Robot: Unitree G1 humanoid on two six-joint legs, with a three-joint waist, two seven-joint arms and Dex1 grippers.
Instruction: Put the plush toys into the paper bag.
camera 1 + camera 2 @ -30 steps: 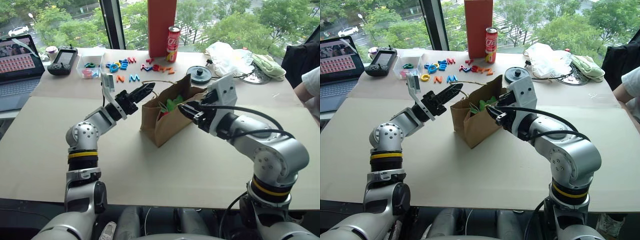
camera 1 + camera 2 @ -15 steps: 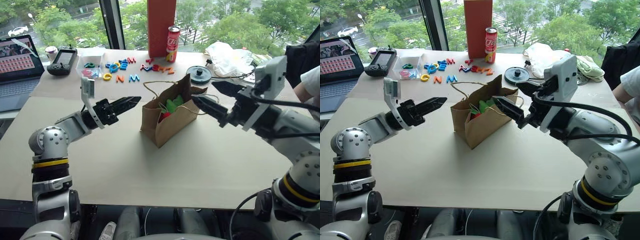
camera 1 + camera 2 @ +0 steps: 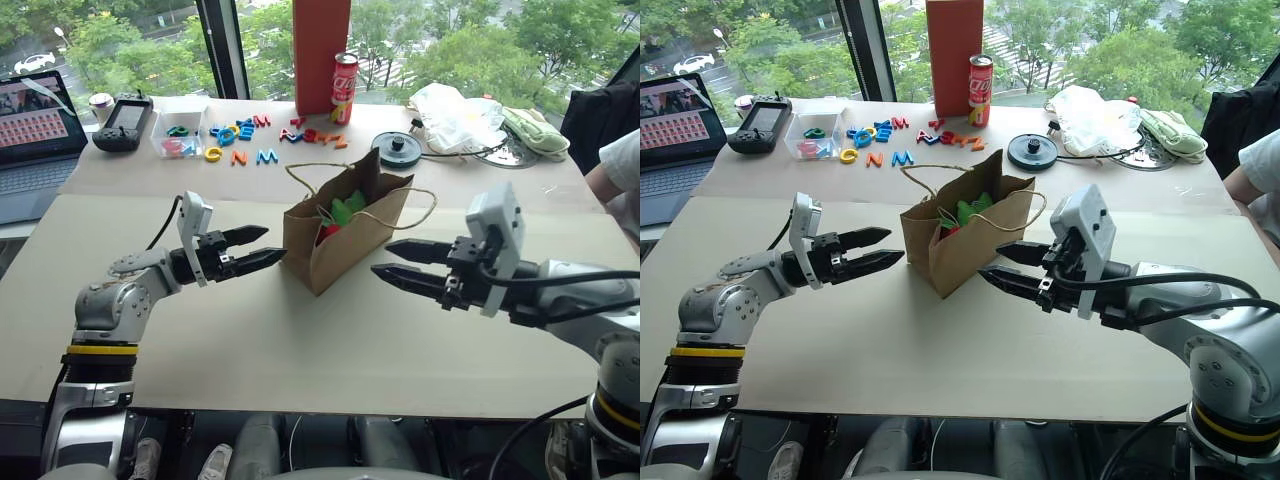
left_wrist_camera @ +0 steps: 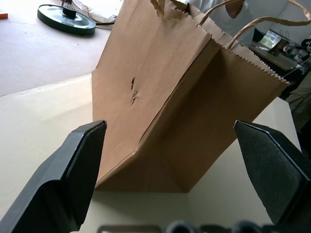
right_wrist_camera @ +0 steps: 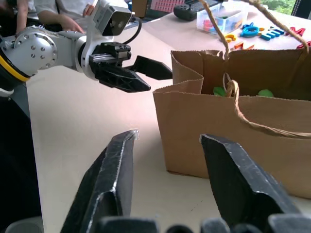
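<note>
We see both plush toys (image 3: 338,214), green and red, inside the paper bag (image 3: 345,238) standing mid-bench (image 3: 250,340), so our job looks done, with our left end effector (image 3: 256,247) and right end effector (image 3: 402,260) spread, empty, beside it.

Silver arms (image 3: 125,290) — yellow-banded (black cables) — black fingers (image 3: 408,278).

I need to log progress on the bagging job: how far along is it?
Looks essentially done: the green plush toy and the red one both sit inside the paper bag, which stands upright on the table. Nothing is in hand: the left gripper and right gripper are open and empty, one on each side of the bag. No toy lies outside it.
</note>
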